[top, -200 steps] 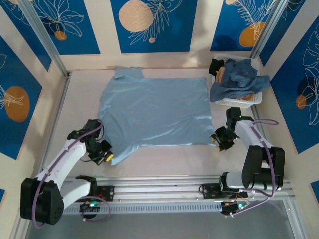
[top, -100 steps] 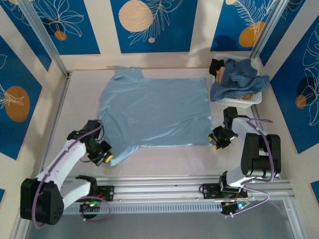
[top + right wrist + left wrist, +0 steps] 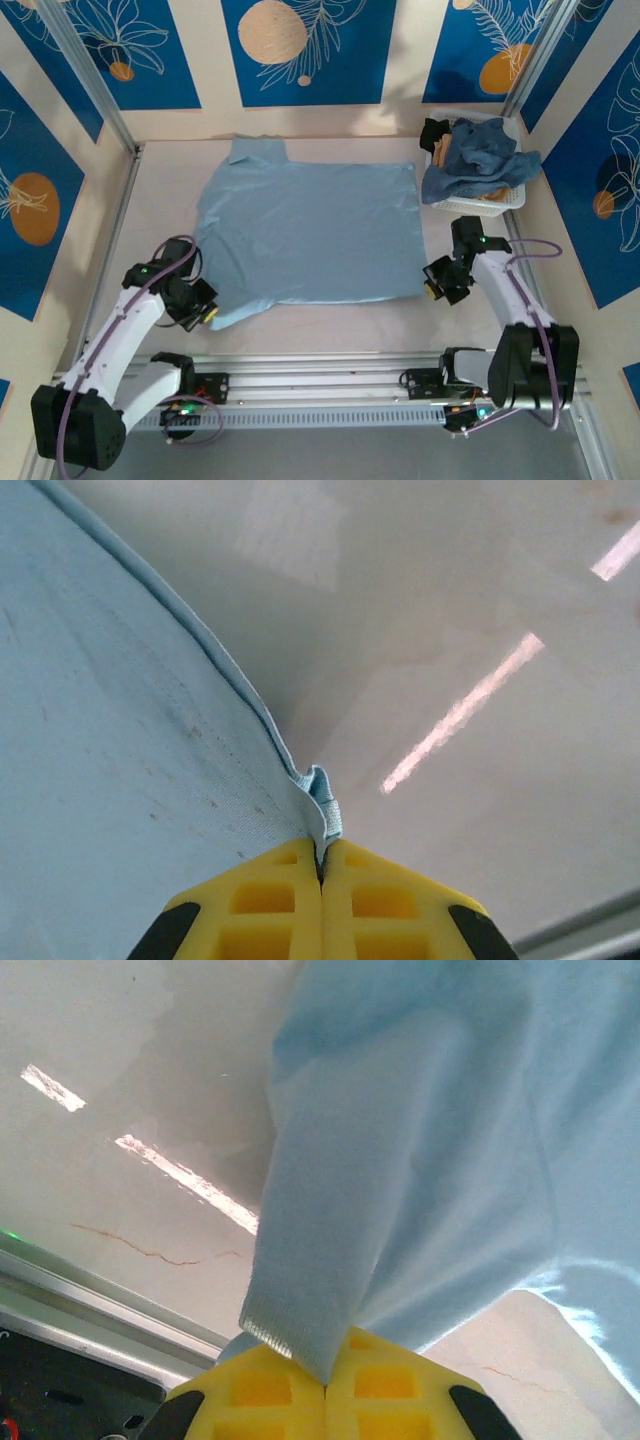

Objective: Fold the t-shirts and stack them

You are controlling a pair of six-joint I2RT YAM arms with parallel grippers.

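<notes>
First fold in hand: left gripper (image 3: 205, 312) and right gripper (image 3: 437, 283) each clamp a near corner of the shirt (image 3: 310, 225). Next, probably, lift both evenly and carry them far.

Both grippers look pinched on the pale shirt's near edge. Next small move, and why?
Probably raise both grippers together a little to peel the near edge off the table before folding it away. The left gripper is shut on the near-left corner, the right gripper is shut on the near-right hem corner, and the t-shirt lies spread flat.
</notes>
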